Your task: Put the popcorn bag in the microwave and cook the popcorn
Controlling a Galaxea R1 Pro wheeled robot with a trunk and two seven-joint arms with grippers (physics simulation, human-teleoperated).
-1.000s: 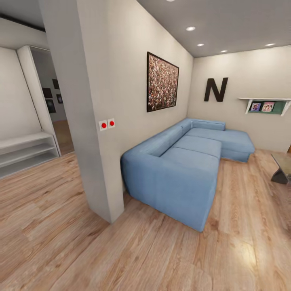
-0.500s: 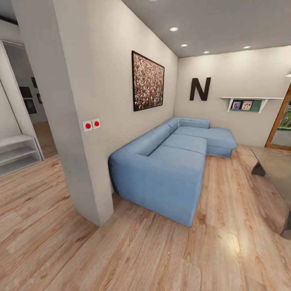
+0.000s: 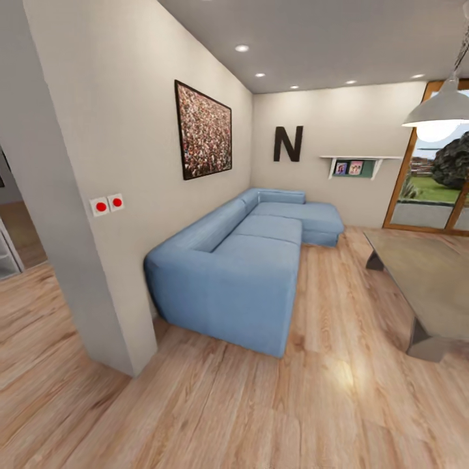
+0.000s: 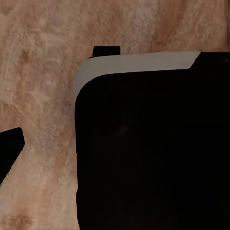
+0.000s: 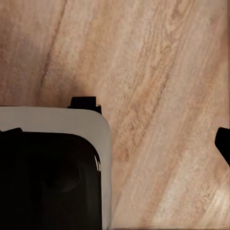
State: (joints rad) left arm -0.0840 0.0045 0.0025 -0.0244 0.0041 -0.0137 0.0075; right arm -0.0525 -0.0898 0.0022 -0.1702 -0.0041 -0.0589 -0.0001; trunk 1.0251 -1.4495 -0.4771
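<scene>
The robot is facing a blue sofa (image 3: 241,273) in a living room; no kitchen, popcorn bag or microwave in sight. Gripper opening: cannot tell. Advisable: steering clear of the low table (image 3: 423,280) beside the sofa.

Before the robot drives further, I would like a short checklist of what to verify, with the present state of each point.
1. Kitchen ahead: not ok; the head view faces a living room with a blue sofa.
2. Popcorn bag or microwave found: not ok.
3. Wall corner close at left: not ok, keep away.
4. Low table at right: keep away, ok for now.
5. Wood floor ahead: ok.
6. Gripper state: cannot tell.
</scene>
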